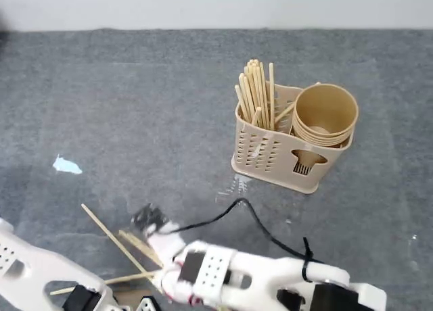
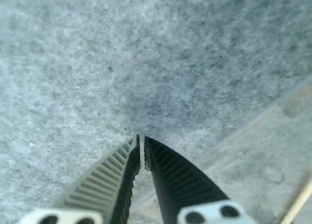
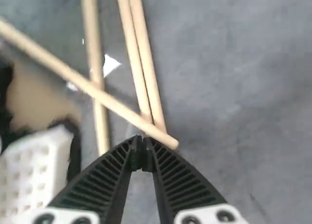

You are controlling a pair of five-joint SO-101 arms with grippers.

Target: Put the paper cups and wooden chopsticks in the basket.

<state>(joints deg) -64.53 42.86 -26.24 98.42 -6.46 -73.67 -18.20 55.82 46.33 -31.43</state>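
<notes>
Grey felt covers the tabletop, and the basket stands toward its far right with a stack of paper cups in one compartment and a bundle of wooden chopsticks upright in the other. The work left appears to be the loose chopsticks lying flat near the front-left, well apart from the basket. The right hand sits directly over them with its fingers pressed together and nothing visible between them. Its tips are just beside the near ends of a parallel pair and the end of a crossing stick that appears to lie on top of the others. The left hand hangs over bare felt, its fingers all but touching and gripping nothing. Leave it parked so it does not crowd the pick. Spread the right hand before you lower it, since closed tips would only push the sticks along the felt. Take the crossing stick first, because lifting one beneath it is likely to drag its neighbours. Straddle it away from the overlap and bring the fingertips right down to the felt, as the stick is thin and lies flat. Close across its width, and confirm that it hangs steady before carrying it to the chopstick compartment.
</notes>
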